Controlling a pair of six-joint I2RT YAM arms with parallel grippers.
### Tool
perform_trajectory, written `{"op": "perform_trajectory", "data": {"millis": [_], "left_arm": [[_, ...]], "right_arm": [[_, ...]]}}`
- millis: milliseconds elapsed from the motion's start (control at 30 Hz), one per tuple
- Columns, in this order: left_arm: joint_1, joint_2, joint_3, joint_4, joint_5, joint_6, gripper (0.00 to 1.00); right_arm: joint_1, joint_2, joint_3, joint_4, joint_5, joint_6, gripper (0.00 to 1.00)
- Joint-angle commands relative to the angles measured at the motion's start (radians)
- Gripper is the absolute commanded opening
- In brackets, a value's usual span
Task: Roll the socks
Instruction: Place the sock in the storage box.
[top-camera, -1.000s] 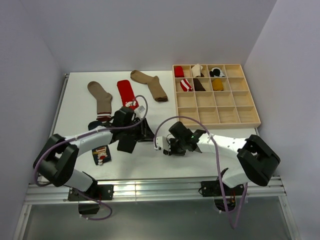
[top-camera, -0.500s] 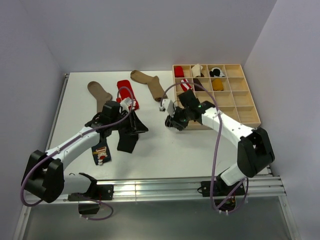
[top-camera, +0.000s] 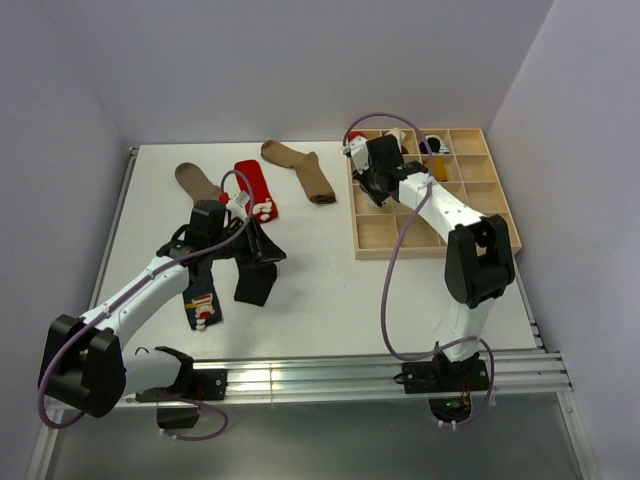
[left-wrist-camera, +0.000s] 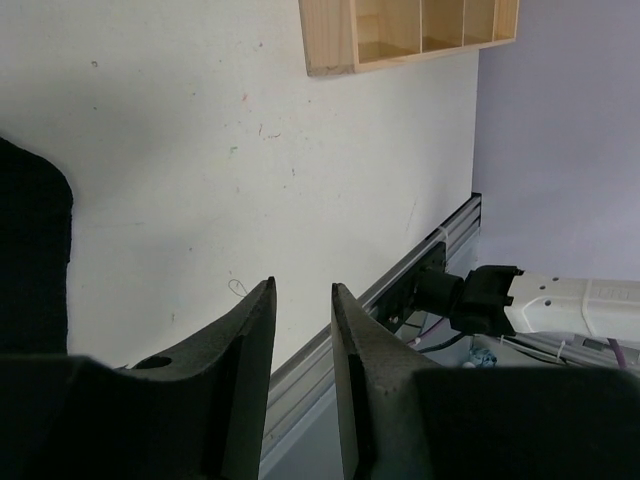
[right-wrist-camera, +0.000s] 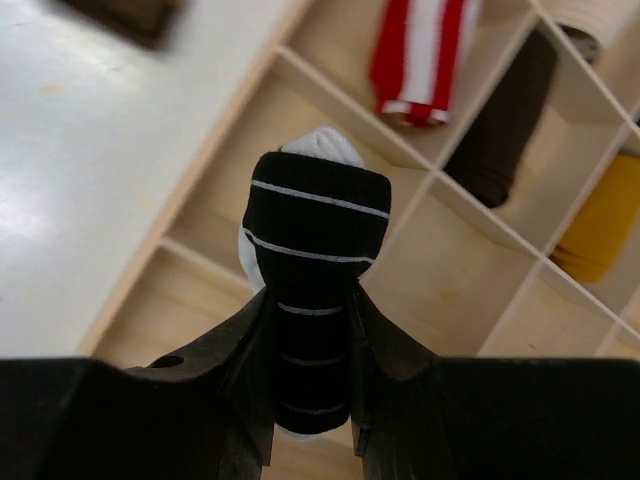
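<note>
My right gripper (right-wrist-camera: 312, 300) is shut on a rolled black sock with thin white stripes and a white toe (right-wrist-camera: 318, 215). It holds the roll above a left-hand compartment of the wooden tray (right-wrist-camera: 470, 215), and in the top view this gripper (top-camera: 372, 180) is over the tray's far left part. My left gripper (top-camera: 268, 252) hangs over the table with its fingers a little apart and nothing between them (left-wrist-camera: 303, 290). A plain black sock (top-camera: 255, 288) lies flat just below it and also shows at the left edge of the left wrist view (left-wrist-camera: 30, 260).
The compartment tray (top-camera: 436, 248) stands at the right and holds rolled socks: red-and-white (right-wrist-camera: 425, 50), dark brown (right-wrist-camera: 500, 130) and yellow (right-wrist-camera: 600, 230). Two tan socks (top-camera: 200, 185) (top-camera: 300, 168), a red sock (top-camera: 255, 188) and a navy sock (top-camera: 202, 305) lie on the table's left half.
My right arm has carried the rolled striped sock from the table's middle up and back over the tray. My left gripper has drawn back a little to the left.
</note>
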Motion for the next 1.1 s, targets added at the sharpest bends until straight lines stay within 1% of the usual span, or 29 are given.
{"op": "perform_trajectory", "data": {"millis": [0, 67, 200, 400, 867, 933, 1067], "left_arm": [[0.016, -0.033, -0.013, -0.004, 0.024, 0.035, 0.34], [0.021, -0.036, -0.016, 0.0, 0.031, 0.034, 0.33], [0.027, -0.042, -0.023, -0.003, 0.031, 0.034, 0.33], [0.03, -0.045, -0.037, 0.0, 0.032, 0.034, 0.33], [0.035, -0.027, -0.039, -0.01, 0.036, 0.043, 0.32], [0.035, -0.022, -0.039, -0.008, 0.036, 0.043, 0.32], [0.035, -0.016, -0.04, -0.005, 0.042, 0.04, 0.32]], "right_arm": [[-0.016, 0.055, 0.073, 0.107, 0.242, 0.05, 0.0], [-0.016, 0.083, 0.08, 0.145, 0.324, 0.031, 0.0], [-0.015, 0.153, 0.073, 0.205, 0.401, -0.002, 0.0], [0.01, 0.207, 0.041, 0.263, 0.434, -0.052, 0.0], [0.037, 0.279, 0.061, 0.154, 0.287, -0.028, 0.0], [0.036, 0.287, 0.074, 0.135, 0.238, -0.026, 0.0], [0.034, 0.314, 0.136, 0.035, 0.142, -0.01, 0.0]]}}
